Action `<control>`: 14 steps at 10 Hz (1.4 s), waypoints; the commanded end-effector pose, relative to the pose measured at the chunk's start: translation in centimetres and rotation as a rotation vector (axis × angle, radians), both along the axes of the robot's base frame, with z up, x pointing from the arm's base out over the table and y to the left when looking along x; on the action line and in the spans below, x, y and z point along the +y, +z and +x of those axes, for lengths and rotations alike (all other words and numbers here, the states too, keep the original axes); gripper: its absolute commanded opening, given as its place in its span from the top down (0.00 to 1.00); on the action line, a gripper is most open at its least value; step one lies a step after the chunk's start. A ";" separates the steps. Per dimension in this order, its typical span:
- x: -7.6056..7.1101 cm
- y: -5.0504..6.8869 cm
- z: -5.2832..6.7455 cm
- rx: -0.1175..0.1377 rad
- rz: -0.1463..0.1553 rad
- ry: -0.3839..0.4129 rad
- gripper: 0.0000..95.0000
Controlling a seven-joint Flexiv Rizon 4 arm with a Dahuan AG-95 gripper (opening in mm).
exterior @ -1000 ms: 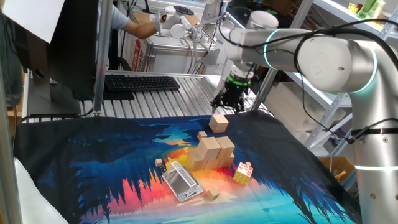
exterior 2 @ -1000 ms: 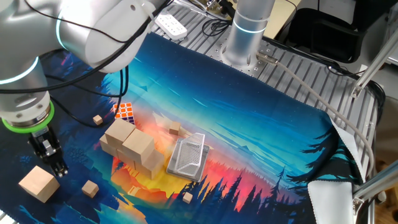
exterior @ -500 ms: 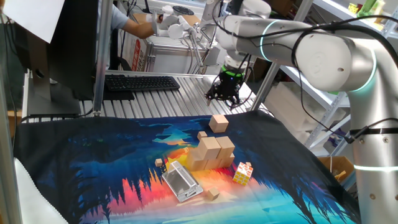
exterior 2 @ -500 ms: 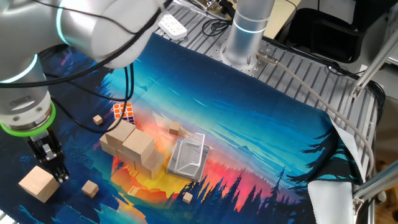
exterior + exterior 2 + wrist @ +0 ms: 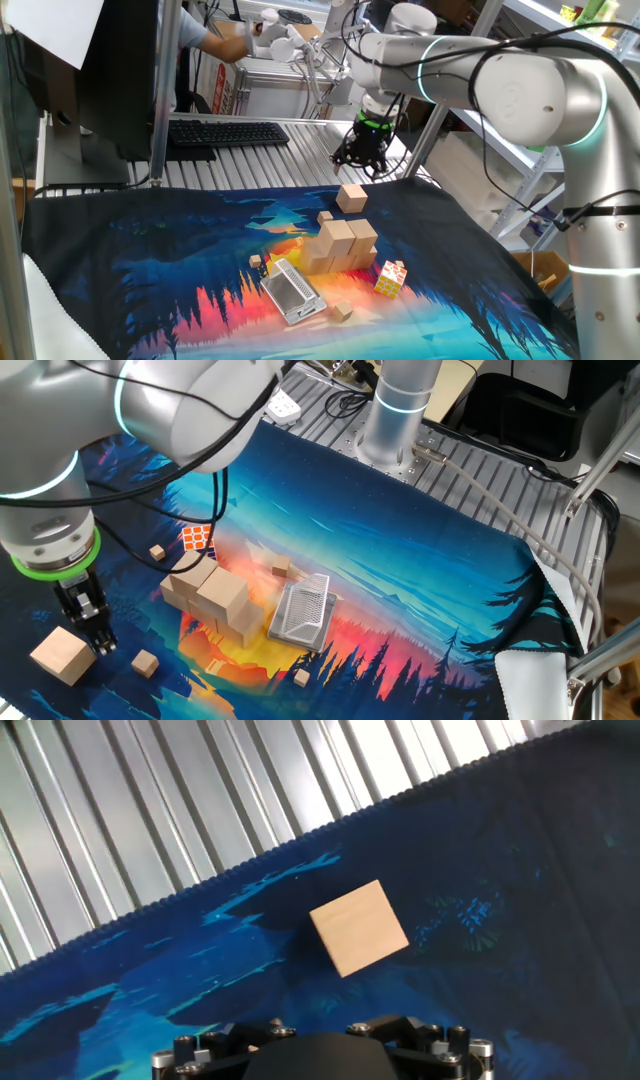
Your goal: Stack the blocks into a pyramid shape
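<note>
Gripper (image 5: 88,622) hangs nose-down over the far part of the mat (image 5: 150,250), jaws spread wide, nothing between them. Loose block (image 5: 351,197) lies alone on the mat, apart from the pile (image 5: 340,245) of stacked blocks, which sits toward 6 o'clock of it in one fixed view.

Step in hand, by my reading: fetch the loose block.
- Centre the jaws over it first. In the hand view the block (image 5: 359,928) sits near frame centre, well clear of the gripper body at the bottom edge.
- It lies skewed against the frame edges, so roll the wrist until the jaws meet two flat faces rather than corners.
- Drop straight, close on the mid-height of the sides, lift clear before travelling.
- Approach the pile from above; a sideways brush could topple it.

What each view gives:
- One fixed view: gripper (image 5: 361,152) reads as up at 12 o'clock of the block; height gap unclear.
- The other fixed view: gripper sits toward 1 o'clock of the block (image 5: 65,653), fingertips close to it; whether they touch I cannot tell. Also shows small cubes (image 5: 146,662), puzzle cube (image 5: 198,538) at 12 o'clock of the pile, and metal grater (image 5: 303,611) beside it at 3 o'clock.
- Hand view: only one giving the block's skew; fingertips are not in it, pile out of frame.
</note>
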State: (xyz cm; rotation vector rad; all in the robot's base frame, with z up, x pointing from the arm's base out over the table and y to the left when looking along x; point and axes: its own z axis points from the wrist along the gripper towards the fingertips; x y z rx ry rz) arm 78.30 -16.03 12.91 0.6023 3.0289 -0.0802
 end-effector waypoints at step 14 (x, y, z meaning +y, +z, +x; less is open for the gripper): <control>-2.7 -2.7 -0.5 0.043 0.021 -0.074 0.00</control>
